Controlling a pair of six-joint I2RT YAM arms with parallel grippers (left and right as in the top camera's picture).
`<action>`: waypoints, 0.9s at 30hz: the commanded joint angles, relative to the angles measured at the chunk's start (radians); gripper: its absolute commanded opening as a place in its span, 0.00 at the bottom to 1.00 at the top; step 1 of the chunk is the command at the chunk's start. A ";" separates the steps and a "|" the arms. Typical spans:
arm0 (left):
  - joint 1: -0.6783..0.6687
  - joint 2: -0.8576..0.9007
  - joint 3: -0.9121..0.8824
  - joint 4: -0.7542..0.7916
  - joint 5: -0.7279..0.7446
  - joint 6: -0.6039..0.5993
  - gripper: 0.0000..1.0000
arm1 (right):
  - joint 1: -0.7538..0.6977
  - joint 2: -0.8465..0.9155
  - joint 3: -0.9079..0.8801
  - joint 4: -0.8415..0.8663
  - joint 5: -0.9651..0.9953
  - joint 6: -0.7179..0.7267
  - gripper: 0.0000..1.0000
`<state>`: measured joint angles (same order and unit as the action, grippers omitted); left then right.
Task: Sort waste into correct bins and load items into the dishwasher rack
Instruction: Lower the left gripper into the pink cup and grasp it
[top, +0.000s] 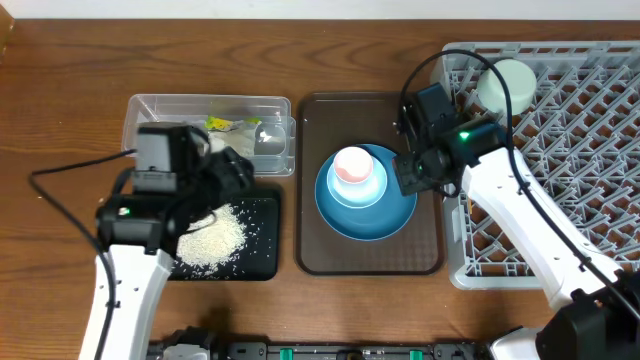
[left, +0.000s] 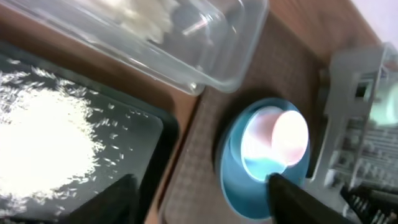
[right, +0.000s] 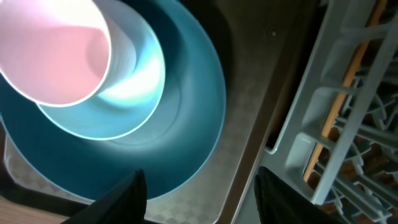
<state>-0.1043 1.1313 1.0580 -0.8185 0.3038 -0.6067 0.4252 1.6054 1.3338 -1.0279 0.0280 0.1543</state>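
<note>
**Left claw (left: 199, 182) and right claw (right: 199, 177): both spread, nothing held**

Left claw above far edge of black tray (top: 262, 255); rice (top: 210, 238) heaped on that tray; clear tub (top: 150, 115) just behind, snack wrapper (top: 222, 124) inside; right claw over rim of blue plate (top: 365, 215), plate on brown serving tray (top: 310, 180); pale-blue bowl (right: 137, 81) on plate, pink cup (top: 352, 165) in bowl; mint-green bowl (top: 505, 85) and chopsticks (right: 348, 81) in grey rack (top: 580, 120); all on wooden table (top: 60, 90).

Left end effector (left: 199, 190), right end effector (right: 200, 180), both parted.
</note>
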 joint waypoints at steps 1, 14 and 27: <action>-0.095 0.035 0.005 0.002 -0.057 -0.034 0.62 | -0.021 -0.045 0.014 0.007 -0.010 0.011 0.55; -0.464 0.315 0.005 0.272 -0.193 -0.132 0.49 | -0.029 -0.199 0.041 -0.040 -0.010 0.036 0.59; -0.511 0.455 0.005 0.432 -0.297 -0.170 0.50 | -0.029 -0.213 0.040 -0.039 -0.009 0.035 0.63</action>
<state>-0.6125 1.5757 1.0580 -0.4004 0.0483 -0.7601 0.4126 1.3998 1.3571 -1.0657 0.0181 0.1787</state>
